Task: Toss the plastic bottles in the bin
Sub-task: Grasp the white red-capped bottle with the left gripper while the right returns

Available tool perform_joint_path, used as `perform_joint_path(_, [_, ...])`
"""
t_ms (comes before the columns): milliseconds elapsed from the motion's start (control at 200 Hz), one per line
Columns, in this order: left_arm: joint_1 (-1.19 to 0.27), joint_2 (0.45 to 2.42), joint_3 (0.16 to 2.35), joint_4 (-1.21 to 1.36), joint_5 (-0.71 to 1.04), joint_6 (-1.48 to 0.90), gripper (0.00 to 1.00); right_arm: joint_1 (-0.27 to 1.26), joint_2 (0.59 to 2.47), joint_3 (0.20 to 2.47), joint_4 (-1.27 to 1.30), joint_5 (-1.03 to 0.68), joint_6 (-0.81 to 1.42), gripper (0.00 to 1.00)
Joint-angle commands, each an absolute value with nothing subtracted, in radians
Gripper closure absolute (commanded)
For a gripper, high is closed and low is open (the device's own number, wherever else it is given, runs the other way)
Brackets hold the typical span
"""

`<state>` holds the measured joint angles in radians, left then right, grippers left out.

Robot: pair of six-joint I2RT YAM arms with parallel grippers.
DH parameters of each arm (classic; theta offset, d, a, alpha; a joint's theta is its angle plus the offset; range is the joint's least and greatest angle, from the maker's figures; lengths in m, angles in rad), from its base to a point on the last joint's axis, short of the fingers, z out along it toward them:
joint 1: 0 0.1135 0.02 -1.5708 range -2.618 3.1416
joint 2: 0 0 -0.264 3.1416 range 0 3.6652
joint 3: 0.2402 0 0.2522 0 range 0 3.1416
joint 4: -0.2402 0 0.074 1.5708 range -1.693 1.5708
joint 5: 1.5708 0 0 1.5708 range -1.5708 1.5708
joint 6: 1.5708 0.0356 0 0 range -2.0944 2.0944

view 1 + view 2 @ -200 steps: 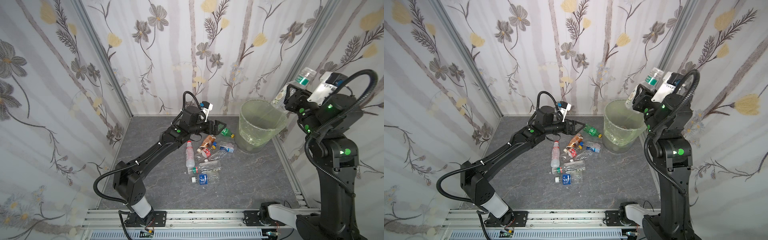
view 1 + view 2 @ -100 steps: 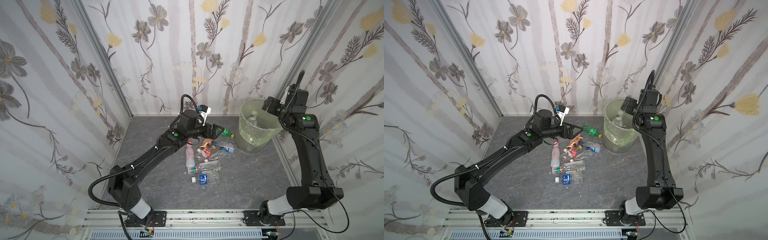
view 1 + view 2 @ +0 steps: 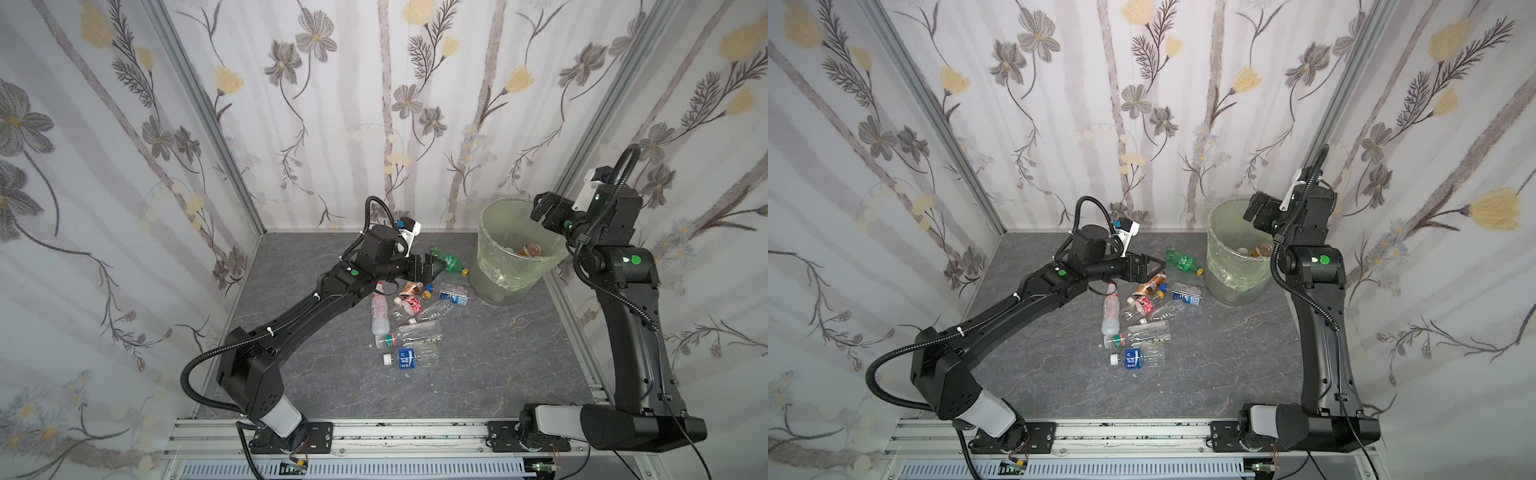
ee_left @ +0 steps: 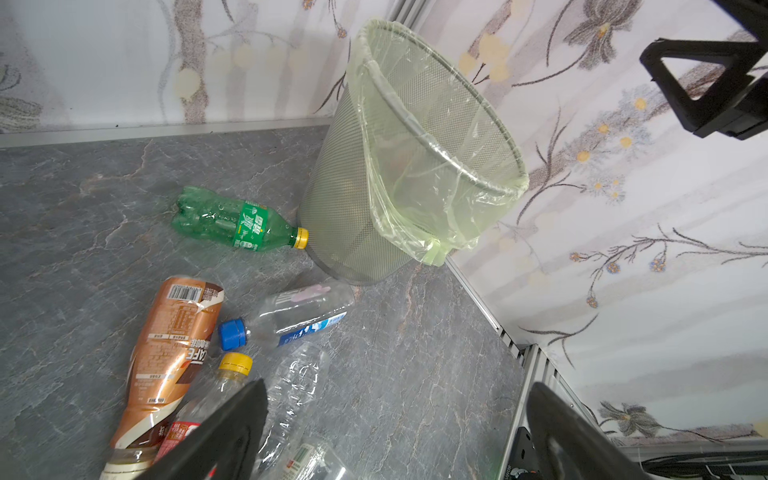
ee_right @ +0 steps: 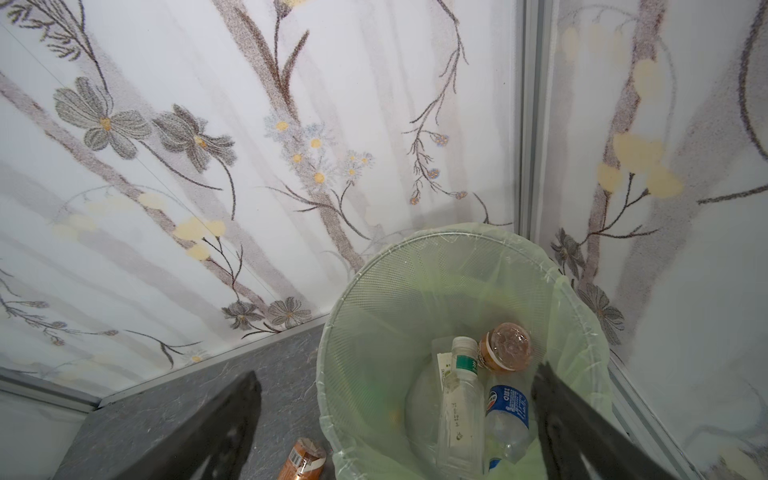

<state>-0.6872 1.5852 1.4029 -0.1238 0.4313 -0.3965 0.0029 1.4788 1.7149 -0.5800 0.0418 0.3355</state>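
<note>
The bin (image 3: 484, 232) (image 3: 1214, 232) stands at the back right, lined with a pale green bag. Inside it lie a clear bottle with a green label (image 5: 457, 399), a blue-labelled bottle (image 5: 507, 415) and a brown one (image 5: 505, 345). My right gripper (image 3: 540, 205) (image 5: 397, 374) hangs open and empty over the bin's rim. Several plastic bottles (image 3: 409, 316) lie heaped mid-floor. A green bottle (image 3: 446, 259) (image 4: 237, 224) lies with its yellow cap against the bin (image 4: 345, 199). My left gripper (image 3: 430, 266) (image 4: 397, 388) hovers open and empty over the heap's far end, beside the green bottle.
Flowered walls close in at the left, back and right. The bin sits in the back right corner, close to both walls. A brown-labelled bottle (image 4: 170, 349) and a blue-capped clear bottle (image 4: 299, 316) lie just under my left gripper. An aluminium rail (image 3: 374, 432) runs along the front.
My right arm swung down from high on the right to the bin's rim and opened, and the clear green-labelled bottle it held now lies in the bin. My left gripper edged away from the green bottle.
</note>
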Motion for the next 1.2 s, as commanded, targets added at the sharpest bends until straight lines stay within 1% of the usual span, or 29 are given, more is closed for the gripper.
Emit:
perform_joint_path(0, [-0.685, 1.563, 1.366, -0.106, 0.389, -0.407, 0.0, 0.045, 1.484, 1.699, -0.549, 0.026, 0.326, 0.0])
perform_joint_path(210, [-0.659, 1.518, 1.251, -0.133, 0.336, -0.442, 0.0, 0.165, 1.511, 1.652, -0.521, 0.043, 0.31, 0.0])
perform_joint_path(495, [-0.591, 1.479, 1.134, -0.296, 0.244, -0.479, 0.0, 0.341, 1.557, 1.524, -0.459, 0.086, 0.267, 0.0])
perform_joint_path(650, [-0.582, 1.516, 1.114, -0.356, 0.234, -0.511, 0.0, 0.411, 1.575, 1.466, -0.436, 0.105, 0.246, 0.0])
perform_joint_path(814, [-0.581, 1.571, 1.104, -0.436, 0.152, -0.52, 0.0, 0.473, 1.565, 1.386, -0.391, 0.109, 0.238, 0.0])
perform_joint_path(959, [-0.581, 1.599, 1.085, -0.465, 0.109, -0.525, 0.04, 0.5, 1.562, 1.334, -0.375, 0.099, 0.239, 0.0])
perform_joint_path(1194, [-0.58, 1.618, 1.06, -0.477, 0.097, -0.526, 0.15, 0.545, 1.586, 1.315, -0.391, 0.101, 0.229, 0.0])
